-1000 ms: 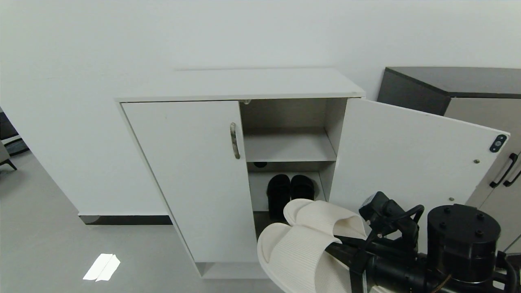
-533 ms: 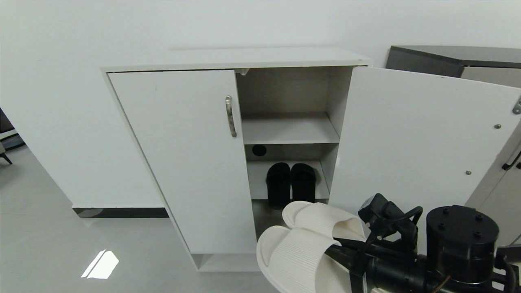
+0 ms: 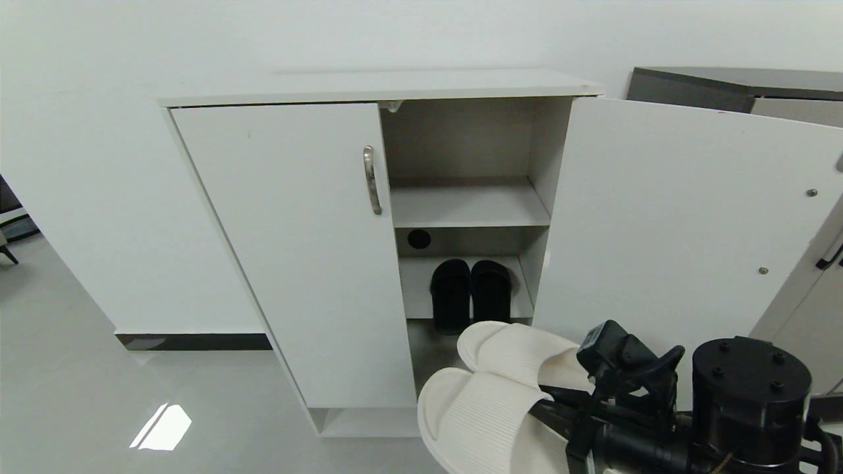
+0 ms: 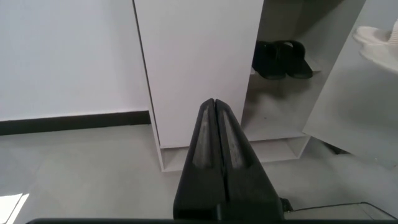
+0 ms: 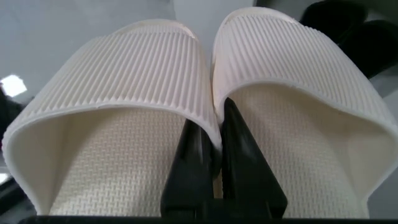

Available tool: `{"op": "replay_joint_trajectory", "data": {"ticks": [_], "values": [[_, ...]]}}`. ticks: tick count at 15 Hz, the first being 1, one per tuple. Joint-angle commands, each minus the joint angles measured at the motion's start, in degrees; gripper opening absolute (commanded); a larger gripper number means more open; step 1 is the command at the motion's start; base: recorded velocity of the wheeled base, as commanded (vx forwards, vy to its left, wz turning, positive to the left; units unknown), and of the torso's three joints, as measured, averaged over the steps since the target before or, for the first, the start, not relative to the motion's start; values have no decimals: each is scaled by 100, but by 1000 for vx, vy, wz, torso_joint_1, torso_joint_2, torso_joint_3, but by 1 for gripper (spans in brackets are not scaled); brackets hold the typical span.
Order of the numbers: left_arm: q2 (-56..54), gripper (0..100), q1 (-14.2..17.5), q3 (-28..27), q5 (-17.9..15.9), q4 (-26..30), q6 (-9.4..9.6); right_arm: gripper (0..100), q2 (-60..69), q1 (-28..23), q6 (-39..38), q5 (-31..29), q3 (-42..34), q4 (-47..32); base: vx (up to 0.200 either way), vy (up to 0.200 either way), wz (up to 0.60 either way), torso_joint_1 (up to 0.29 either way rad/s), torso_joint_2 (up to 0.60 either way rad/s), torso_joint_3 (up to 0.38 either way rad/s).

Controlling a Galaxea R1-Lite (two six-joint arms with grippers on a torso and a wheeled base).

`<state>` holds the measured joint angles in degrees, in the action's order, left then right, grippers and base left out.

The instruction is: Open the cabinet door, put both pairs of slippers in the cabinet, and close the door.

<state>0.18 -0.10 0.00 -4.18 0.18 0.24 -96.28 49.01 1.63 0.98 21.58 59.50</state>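
R gripper point(image 5: 211, 134): pinches the inner strap edges of both white slippers point(image 3: 487, 395) together, one finger inside each.
White slippers: held off the floor point(image 3: 79, 395), side by side, toes toward the cab point(image 3: 382, 84), low in front of its open half, just beside the R door point(image 3: 672, 217).
L gripper point(image 4: 215, 104): fingers pressed together, nothing between them; above the floor in front of the L door point(image 3: 296, 250).
R door: swung wide open, inner face toward the camera.
L door: shut, w/ a metal handle point(image 3: 372, 179) upright at its inner edge.
Black slippers point(image 3: 471, 289): inside the cab on the lower shelf point(image 3: 415, 289), side by side, touching, toes inward.
Upper shelf point(image 3: 467, 204): above the black pair; round hole point(image 3: 419, 238) in the back panel between the two shelves.
Cab: white, against the wall.
Dark unit point(image 3: 737, 85): behind the R door, at the wall.
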Motion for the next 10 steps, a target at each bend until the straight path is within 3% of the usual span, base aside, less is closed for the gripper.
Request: {"op": "replay_joint_trajectory", "data": {"ticks": [1,2,3,5,8,10], "values": [[-1,0,1,0,-13,-1,2,0,-260,215,188,-1258,620,-272,0,0,0,0,0,0],[-1,0,1,0,-13,-1,2,0,-427,276,83,-2119,1156,-615,0,0,0,0,0,0],[-1,0,1,0,-21,-1,2,0,-471,496,-357,-2602,1929,-1459,0,0,0,0,0,0],[-1,0,1,0,-21,-1,2,0,-418,839,-1095,-3042,2940,-2997,0,0,0,0,0,0],[-1,0,1,0,-21,-1,2,0,-681,962,-2554,-4281,4882,-5063,0,0,0,0,0,0],[-1,0,1,0,-21,-1,11,0,-778,970,-2721,-5099,5471,-5520,0,0,0,0,0,0]]}}
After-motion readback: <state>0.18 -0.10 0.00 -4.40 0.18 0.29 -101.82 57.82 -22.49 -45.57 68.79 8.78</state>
